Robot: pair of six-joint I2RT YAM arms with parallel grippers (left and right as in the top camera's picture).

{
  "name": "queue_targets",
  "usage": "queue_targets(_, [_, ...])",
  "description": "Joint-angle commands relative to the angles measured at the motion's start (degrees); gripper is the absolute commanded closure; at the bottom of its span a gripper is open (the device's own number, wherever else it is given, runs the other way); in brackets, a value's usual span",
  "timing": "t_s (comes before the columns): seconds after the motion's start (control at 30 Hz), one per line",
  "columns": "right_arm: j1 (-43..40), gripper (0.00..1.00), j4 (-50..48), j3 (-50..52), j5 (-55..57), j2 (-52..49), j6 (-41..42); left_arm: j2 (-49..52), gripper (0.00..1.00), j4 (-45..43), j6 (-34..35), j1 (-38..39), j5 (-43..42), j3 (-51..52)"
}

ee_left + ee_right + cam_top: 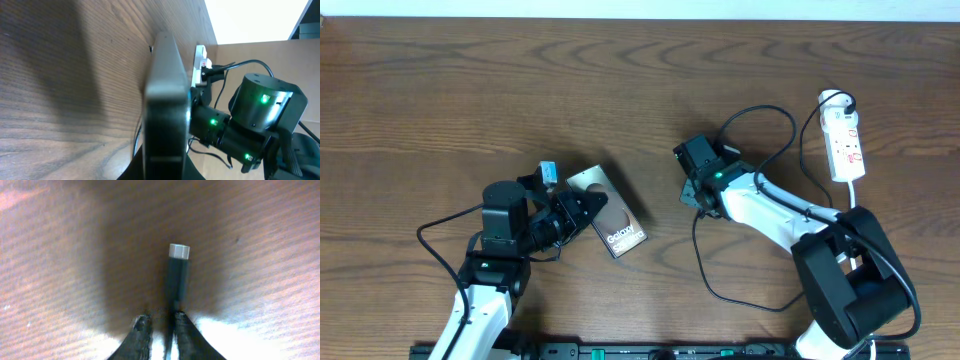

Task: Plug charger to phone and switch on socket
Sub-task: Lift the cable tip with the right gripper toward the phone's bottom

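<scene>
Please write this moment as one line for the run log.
left hand: shut on phone | right hand: closing on charger, tip not yet in phone | socket: no hand near

Beneath me spreads the dark brown wooden table (470,80), its grain running in long wavy bands. A pale strip (620,6) borders its far edge.

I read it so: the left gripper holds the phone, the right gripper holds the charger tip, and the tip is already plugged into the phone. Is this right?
Not quite. The left gripper holds the phone and the right gripper is still closing on the charger tip, and the tip is not plugged in: the overhead view shows that gripper apart from the phone.
</scene>
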State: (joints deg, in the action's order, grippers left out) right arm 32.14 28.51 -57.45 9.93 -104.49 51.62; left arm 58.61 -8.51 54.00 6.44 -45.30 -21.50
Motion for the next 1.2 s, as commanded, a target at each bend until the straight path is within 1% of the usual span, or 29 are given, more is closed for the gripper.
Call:
queue_targets(0.0, [2.01, 0.97, 1.55, 3.3, -7.61, -4.17, 0.17, -0.26, 0.92, -0.52, 0.13, -0.11, -2.27, -0.37])
queue_targets(0.03, [2.1, 0.99, 1.55, 3.3, -7.45, -4.17, 0.15, -0.26, 0.92, -0.52, 0.11, -0.11, -2.27, -0.37])
queue_targets(0.13, [1.86, 0.99, 1.31, 3.3, -6.95, -4.17, 0.13, -0.26, 0.93, -0.52, 0.11, -0.11, -2.27, -0.37])
queue_targets(0.2, [1.33, 0.99, 0.48, 3.28, -6.86, -4.17, -1.75, -0.26, 0.92, -0.52, 0.11, -0.11, -2.27, -0.37])
queue_targets(0.27, [0.57, 0.99, -0.66, 3.02, -7.23, -3.69, -5.73, -0.26, 0.93, -0.57, 0.13, -0.11, -2.82, -0.37])
queue_targets(0.37, [-1.07, 0.99, 0.35, 2.14, -9.05, -0.87, -12.39, -0.26, 0.92, -1.09, 0.76, -0.11, -4.66, -0.37])
queue_targets(0.4, [-1.64, 0.99, 1.14, 1.9, -9.55, 0.63, -14.05, -0.26, 0.93, -1.51, 0.76, -0.11, -5.09, -0.37])
queue_targets(0.47, [-3.15, 0.99, 3.85, 1.86, -12.41, 7.23, -18.51, -0.2, 0.93, -4.2, 1.99, -0.13, -6.14, -0.37])
queue_targets(0.53, [-3.78, 0.99, 6.58, 1.86, -16.02, 13.11, -22.21, 0.22, 0.92, -8.15, 3.61, -0.28, -7.82, -0.37])
queue_targets(0.67, [-3.39, 0.99, 13.57, 1.92, -21.03, 24.79, -26.21, 3.26, 0.93, -19.69, 8.57, -0.39, -11.91, -0.61])
queue_targets(0.73, [-2.69, 0.99, 17.59, 2.01, -23.96, 30.71, -28.57, 6.08, 0.93, -23.69, 11.08, -0.37, -13.35, -1.27])
queue_targets(0.87, [-0.57, 0.99, 24.24, 2.08, -27.54, 40.17, -32.26, 12.79, 0.93, -30.6, 12.61, -0.37, -18.32, -3.39])
queue_targets(0.93, [0.61, 0.99, 26.51, 2.1, -28.09, 43.47, -33.33, 15.69, 0.92, -36.06, 15.47, -0.37, -20.39, -4.07])
queue_targets(1.03, [2.91, 0.99, 28.79, 2.49, -31.85, 47.74, -35.04, 19.39, 0.93, -46.77, 22.53, -0.37, -22.18, -4.72])
queue_targets(1.1, [4.59, 0.99, 28.94, 3.21, -33.16, 49.53, -34.99, 20.98, 0.93, -53.42, 26.27, -0.37, -23.1, -5.18])
queue_targets(1.17, [6.71, 0.99, 28.68, 4.35, -33.11, 50.75, -35.06, 21.84, 0.92, -57.79, 29.07, -0.37, -23.89, -5.64])
